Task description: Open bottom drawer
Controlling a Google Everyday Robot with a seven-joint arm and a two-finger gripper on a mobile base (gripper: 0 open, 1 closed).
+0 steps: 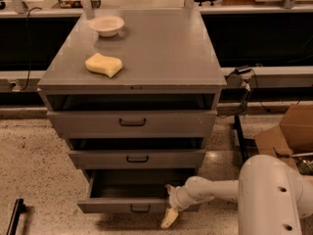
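The bottom drawer (pixel 112 205) of the grey cabinet (pixel 161 48) stands pulled out, and its dark inside shows. Its small black handle (pixel 140 208) is at the middle of the slim front panel. My gripper (pixel 170 203) is at the right part of that front panel, on a white arm (pixel 215 190) reaching in from the lower right. It is open: one pale finger (pixel 169 218) hangs below the panel's edge, and the other sits near its top edge. It holds nothing.
The middle drawer (pixel 137 158) and top drawer (pixel 132 123) sit slightly ajar above. A white bowl (pixel 106 25) and a yellow sponge (pixel 103 64) lie on the cabinet top. A cardboard box (pixel 288 131) stands on the floor at right, and a black bar (pixel 14 214) at lower left.
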